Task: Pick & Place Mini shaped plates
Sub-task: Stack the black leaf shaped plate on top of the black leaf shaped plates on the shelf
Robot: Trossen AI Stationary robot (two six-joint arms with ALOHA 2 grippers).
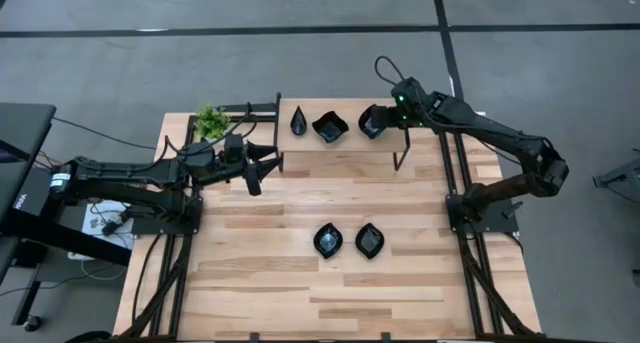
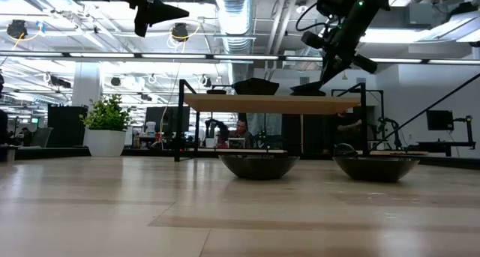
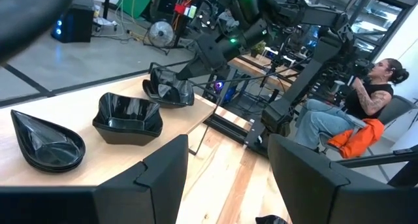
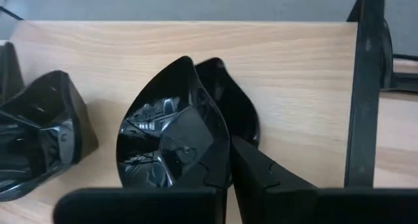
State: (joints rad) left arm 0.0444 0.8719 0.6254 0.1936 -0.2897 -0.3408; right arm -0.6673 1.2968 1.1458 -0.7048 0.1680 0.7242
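Right gripper (image 4: 228, 165) is up on the raised shelf (image 1: 345, 151), around 1 o'clock from table centre, pinching the rim of a leaf-shaped plate (image 4: 173, 136). Looks like mid-pick; next it needs a clean lift. Left gripper (image 1: 262, 163) waits, fingers spread.

Glossy black mini shaped plates (image 1: 329, 127) sit on the pale striped-wood table (image 1: 300, 293) beside a green plant (image 1: 210, 120).

Five sets of small glossy black dishes show: a narrow teardrop stack (image 1: 298, 121), a wavy-edged square stack (image 1: 330, 127) and a leaf-like oval stack (image 1: 373, 121) on the raised wooden shelf (image 1: 340, 148), plus two leaf-shaped dishes (image 1: 328, 240) (image 1: 370, 241) on the light wooden surface (image 1: 260, 273). One small green potted plant (image 1: 210, 121). Two dark arms.
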